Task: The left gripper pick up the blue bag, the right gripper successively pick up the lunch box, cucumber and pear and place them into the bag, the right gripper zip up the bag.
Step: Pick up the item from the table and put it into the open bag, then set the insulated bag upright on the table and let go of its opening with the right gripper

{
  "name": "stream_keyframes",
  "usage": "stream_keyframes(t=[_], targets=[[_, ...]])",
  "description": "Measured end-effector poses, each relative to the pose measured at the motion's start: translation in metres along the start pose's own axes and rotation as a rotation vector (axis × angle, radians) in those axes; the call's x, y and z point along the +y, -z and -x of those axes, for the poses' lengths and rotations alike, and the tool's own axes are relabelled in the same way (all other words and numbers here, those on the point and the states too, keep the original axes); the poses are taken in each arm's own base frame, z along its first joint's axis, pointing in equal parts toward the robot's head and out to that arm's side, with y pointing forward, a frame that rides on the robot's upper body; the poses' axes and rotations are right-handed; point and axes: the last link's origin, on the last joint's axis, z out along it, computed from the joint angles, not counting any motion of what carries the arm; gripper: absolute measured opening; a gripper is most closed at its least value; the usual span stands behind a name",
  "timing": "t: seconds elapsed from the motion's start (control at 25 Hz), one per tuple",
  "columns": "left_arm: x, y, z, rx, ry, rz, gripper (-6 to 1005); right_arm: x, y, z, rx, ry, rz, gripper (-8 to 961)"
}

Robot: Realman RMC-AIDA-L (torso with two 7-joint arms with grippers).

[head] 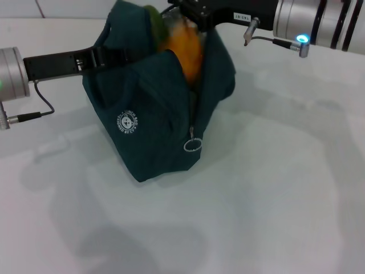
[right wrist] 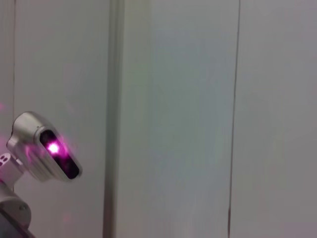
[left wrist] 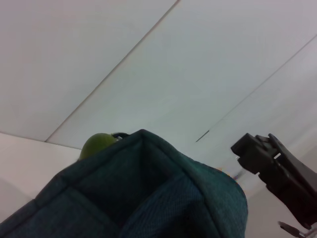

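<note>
Gripping the blue bag, left claw; right claw touches pear, aperture unclear.

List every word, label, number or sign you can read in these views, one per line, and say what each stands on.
Round white logo on the side of the blue bag: ring of lettering around a centre emblem, too small to read.
White label on the right gripper above the bag's opening: dark characters, too blurred to read.
Left wrist view: no text.
Right wrist view: no text.
</note>
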Motion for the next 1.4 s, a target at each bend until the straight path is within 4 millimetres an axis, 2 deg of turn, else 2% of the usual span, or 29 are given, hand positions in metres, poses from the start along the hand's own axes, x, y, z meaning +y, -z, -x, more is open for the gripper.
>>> stream_keyframes(t=[0.2, 0.32, 0.44, 0.64, 0.76, 0.84, 1.08, 1.4], targets=[[0.000, 0.001, 0.000, 0.001, 0.001, -0.002, 42, -0.001, 0.004, -0.004, 0.001, -0.013, -0.013, 117], [-0.001, 0.002, 0.001, 0.003, 0.000, -0.007, 42, -0.005, 0.014, -0.006, -0.019, -0.033, -0.042, 210], [-0.003, 0.004, 0.003, 0.003, 0.003, -0.016, 42, -0.015, 0.035, -0.010, -0.050, -0.058, -0.109, 303], [-0.007, 0.008, 0.007, 0.009, 0.009, -0.034, 42, -0.025, 0.078, -0.030, -0.050, -0.106, -0.198, 536], [-0.009, 0.008, 0.010, 0.010, 0.020, -0.036, 41, -0.017, 0.101, -0.049, -0.019, -0.129, -0.184, 547], [-0.010, 0.008, 0.011, 0.011, 0.026, -0.033, 41, -0.009, 0.107, -0.060, 0.018, -0.129, -0.166, 554], [-0.010, 0.006, 0.012, 0.010, 0.030, -0.027, 41, 0.014, 0.105, -0.090, 0.150, -0.107, -0.101, 554], [-0.009, 0.004, 0.011, 0.010, 0.026, -0.023, 41, 0.011, 0.090, -0.099, 0.213, -0.117, -0.094, 554]])
